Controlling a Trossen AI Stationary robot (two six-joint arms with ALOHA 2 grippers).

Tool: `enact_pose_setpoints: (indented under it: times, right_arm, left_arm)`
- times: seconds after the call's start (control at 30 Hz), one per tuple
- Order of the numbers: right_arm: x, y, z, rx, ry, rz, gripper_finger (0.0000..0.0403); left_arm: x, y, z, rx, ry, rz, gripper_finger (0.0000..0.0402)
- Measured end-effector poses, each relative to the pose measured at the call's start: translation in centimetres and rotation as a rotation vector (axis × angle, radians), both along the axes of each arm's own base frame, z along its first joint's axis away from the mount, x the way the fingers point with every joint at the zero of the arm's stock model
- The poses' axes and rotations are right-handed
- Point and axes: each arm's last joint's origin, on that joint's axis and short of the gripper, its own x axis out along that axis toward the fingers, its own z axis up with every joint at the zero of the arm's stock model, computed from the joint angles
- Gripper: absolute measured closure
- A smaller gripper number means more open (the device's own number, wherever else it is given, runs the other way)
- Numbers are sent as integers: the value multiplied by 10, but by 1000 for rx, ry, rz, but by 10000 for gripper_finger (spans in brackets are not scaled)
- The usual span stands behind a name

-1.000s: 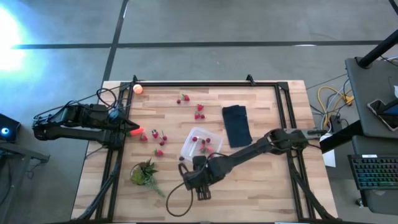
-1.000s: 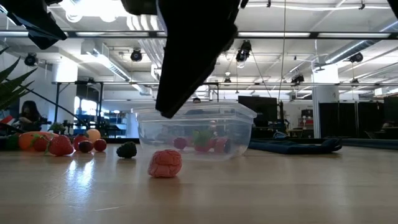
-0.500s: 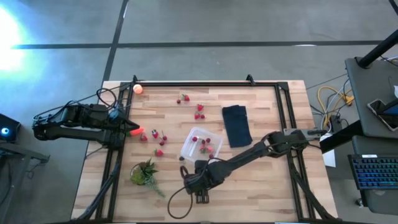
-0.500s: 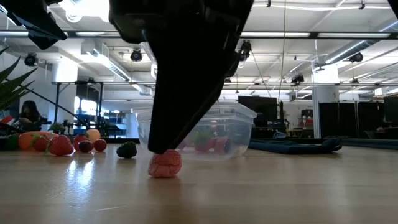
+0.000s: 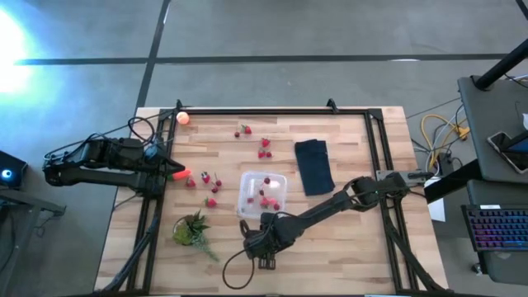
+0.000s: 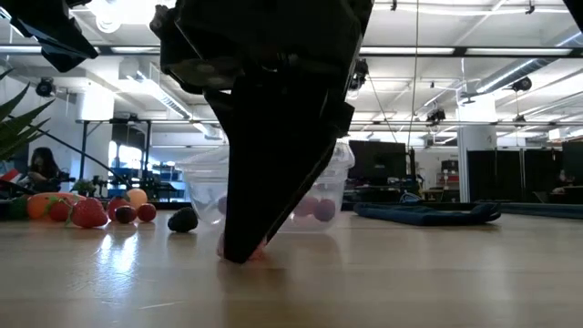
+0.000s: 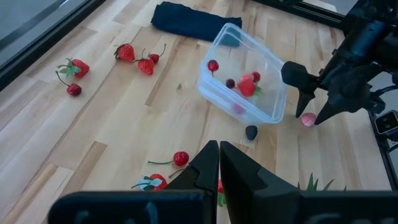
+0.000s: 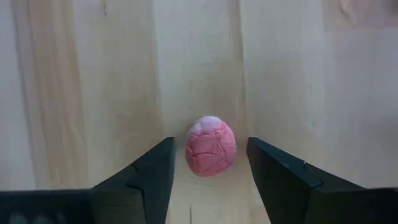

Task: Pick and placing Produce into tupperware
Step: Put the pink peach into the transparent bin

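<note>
A pink raspberry-like piece [image 8: 211, 147] lies on the wood near the table's near edge. My right gripper [image 8: 211, 180] stands open over it, pointing steeply down. One finger is on each side of the piece, with a gap to it on both sides. The clear tupperware [image 5: 244, 198] stands just beyond, with a few red pieces inside. Loose strawberries [image 5: 206, 181] lie to its left and behind it. A peach ball [image 5: 183, 117] sits at the far left corner. My left gripper [image 7: 219, 155] is shut at the table's left edge, above an orange-red piece [image 5: 180, 174].
A green leafy bunch [image 5: 191, 229] lies left of my right gripper, and a dark berry [image 7: 251, 132] sits by the tupperware's near corner. A navy folded cloth [image 5: 313, 165] lies right of the box. A black frame rail [image 5: 272, 110] runs round the table.
My right gripper has come down until its fingers stand around the pink piece, and it has rolled a little about its own axis. The tupperware has turned about on the table, from lying slanted to lying nearly square with the table's edges.
</note>
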Motion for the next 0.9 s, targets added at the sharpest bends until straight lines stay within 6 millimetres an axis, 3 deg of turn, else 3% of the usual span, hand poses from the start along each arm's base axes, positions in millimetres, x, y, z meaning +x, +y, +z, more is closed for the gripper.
enact_pose_setpoints:
  times: [0.53, 0.9]
  right_arm:
    - [-1, 4, 9, 2, 6, -46, 294]
    - [-2, 6, 8, 4, 7, -43, 260]
  left_arm:
    - [0, 0, 0, 0, 0, 0, 401]
    - [0, 0, 0, 0, 0, 0, 401]
